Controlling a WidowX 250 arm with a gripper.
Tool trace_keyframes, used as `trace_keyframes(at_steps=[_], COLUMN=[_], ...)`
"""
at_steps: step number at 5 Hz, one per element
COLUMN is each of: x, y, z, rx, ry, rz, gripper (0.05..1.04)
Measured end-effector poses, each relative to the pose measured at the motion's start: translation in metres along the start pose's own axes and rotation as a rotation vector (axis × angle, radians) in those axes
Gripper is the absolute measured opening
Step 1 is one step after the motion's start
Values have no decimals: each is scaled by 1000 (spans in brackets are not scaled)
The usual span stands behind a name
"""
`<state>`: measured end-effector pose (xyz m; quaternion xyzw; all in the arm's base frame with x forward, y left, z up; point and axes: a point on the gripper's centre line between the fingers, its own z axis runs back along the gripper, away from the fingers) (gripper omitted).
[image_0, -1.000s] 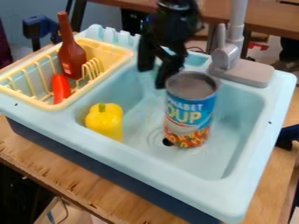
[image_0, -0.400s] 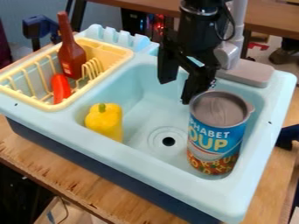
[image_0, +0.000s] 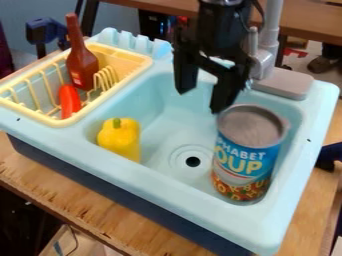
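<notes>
The black gripper (image_0: 199, 101) hangs over the back part of the light blue sink (image_0: 157, 135), open, with nothing between its fingers. Its right fingertip is close to the upper left rim of a soup can (image_0: 246, 152); whether they touch I cannot tell. The can stands upright in the right front part of the basin, right of the drain. A yellow bell pepper (image_0: 119, 139) rests at the basin's left side.
A yellow dish rack (image_0: 141, 61) left of the basin holds a brown bottle (image_0: 81, 62) and a red pepper-like item (image_0: 69, 101). A grey faucet (image_0: 262, 60) rises at the basin's back edge, right beside the arm.
The can has moved right and toward the front edge of the basin, uncovering the drain. The gripper shifted right and forward, then slightly back left and up.
</notes>
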<state>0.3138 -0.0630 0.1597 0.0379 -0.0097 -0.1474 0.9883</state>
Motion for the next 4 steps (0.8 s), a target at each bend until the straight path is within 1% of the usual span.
trace_keyframes(at_steps=[1, 2, 3, 4], x=[-9, -29, -52, -77], y=[21, 35, 36, 34], z=[16, 23, 52, 73], rx=[44, 25, -17, -103], ry=[77, 189, 182, 231], rz=[49, 50, -2, -4], gripper=[1000, 1000, 1000, 1000])
